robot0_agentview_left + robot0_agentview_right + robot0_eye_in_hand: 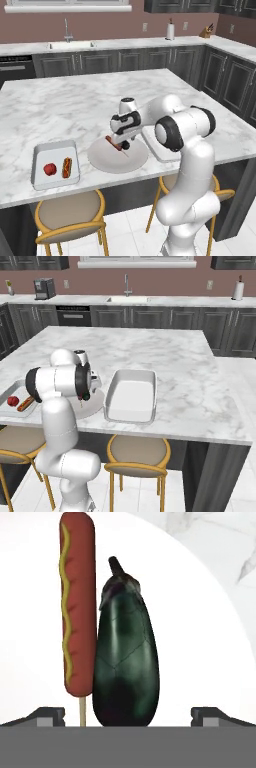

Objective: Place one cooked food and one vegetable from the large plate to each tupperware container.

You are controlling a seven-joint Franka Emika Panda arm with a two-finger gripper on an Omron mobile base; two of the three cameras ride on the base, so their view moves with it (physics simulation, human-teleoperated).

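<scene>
- Down on the large plate point(30, 637), the hand view has a dark green eggplant point(126, 657) with a short stem, lying right beside a corn dog point(77, 607) on a stick, a wavy mustard line along it; the two look to be touching.
- The gripper point(128, 714) hangs over them with its jaws spread wide, one tip on each side of the eggplant, nothing pinched.
- From the left base view, the round pale plate point(100, 160) sits on the marble island point(65, 107), and the wrist blocks some of what lies on it; much of the reddish corn dog and the eggplant's dark end poke out.
- Left of the plate, the smaller tray point(52, 149) already carries a red tomato point(49, 169) and a hot dog point(67, 167), side by side.
- The right base view brings in the larger tray point(131, 396), just beside the plate.
- In that view the arm hides most of the plate, and the smaller tray is cut by the frame's edge.
- The eggplant's blunt end is cut off at the bottom of the hand view.
</scene>
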